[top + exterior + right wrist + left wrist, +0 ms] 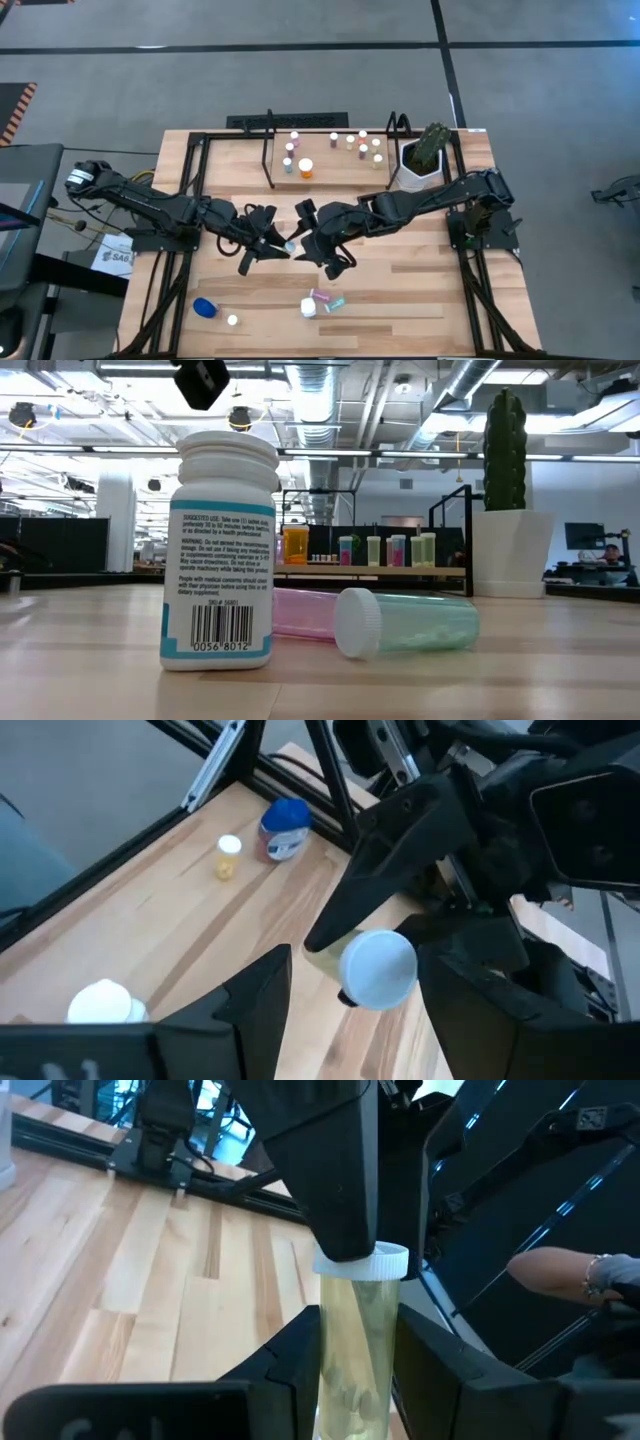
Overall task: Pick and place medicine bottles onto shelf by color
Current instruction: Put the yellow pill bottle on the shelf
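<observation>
From above, the two arms met over the middle of the surface (400, 290). The left pincer (272, 243) was closed on a yellow-green vial (289, 245), with the right pincer (308, 238) right at the vial's capped end. The shelf (330, 175) stood at the far edge carrying several bottles, a potted plant (425, 158) beside it. A blue bottle (204, 307), a small capped vial (232, 320) and a cluster of three bottles (320, 303) lay near the front.

At surface level, a white bottle (222, 550) stood upright, with a pink vial (300, 613) and a teal vial (405, 622) lying beside it.

The left wrist camera showed its fingers (290, 1370) clamping the yellow-green vial, white cap (365, 1262) outward, and a person's hand (560, 1270) beyond.

The right wrist camera showed its fingers (250, 995) standing wide on either side of the cap, not gripping it.
</observation>
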Robot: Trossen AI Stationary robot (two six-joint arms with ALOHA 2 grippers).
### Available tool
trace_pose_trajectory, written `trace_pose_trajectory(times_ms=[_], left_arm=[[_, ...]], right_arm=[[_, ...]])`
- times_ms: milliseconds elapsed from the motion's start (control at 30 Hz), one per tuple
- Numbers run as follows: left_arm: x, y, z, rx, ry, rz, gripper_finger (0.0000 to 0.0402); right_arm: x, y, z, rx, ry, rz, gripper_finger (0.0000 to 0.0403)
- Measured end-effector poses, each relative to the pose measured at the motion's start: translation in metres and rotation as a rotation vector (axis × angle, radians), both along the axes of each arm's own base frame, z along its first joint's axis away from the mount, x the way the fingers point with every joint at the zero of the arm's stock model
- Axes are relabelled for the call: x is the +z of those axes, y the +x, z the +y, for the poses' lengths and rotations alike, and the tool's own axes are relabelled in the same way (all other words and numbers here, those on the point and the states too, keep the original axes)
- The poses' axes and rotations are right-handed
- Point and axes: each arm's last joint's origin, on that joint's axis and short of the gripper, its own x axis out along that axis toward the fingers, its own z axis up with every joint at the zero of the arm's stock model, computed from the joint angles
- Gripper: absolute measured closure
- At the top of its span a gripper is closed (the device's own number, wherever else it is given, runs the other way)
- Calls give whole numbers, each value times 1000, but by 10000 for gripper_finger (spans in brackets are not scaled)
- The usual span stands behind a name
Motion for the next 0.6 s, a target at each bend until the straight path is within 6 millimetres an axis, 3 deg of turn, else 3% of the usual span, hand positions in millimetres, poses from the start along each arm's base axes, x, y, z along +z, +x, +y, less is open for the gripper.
trace_pose_trajectory(times_ms=[600], left_arm=[[5, -1, -6, -39, -1, -36, 308]], right_arm=[[6, 3, 1, 85, 65, -59, 164]])
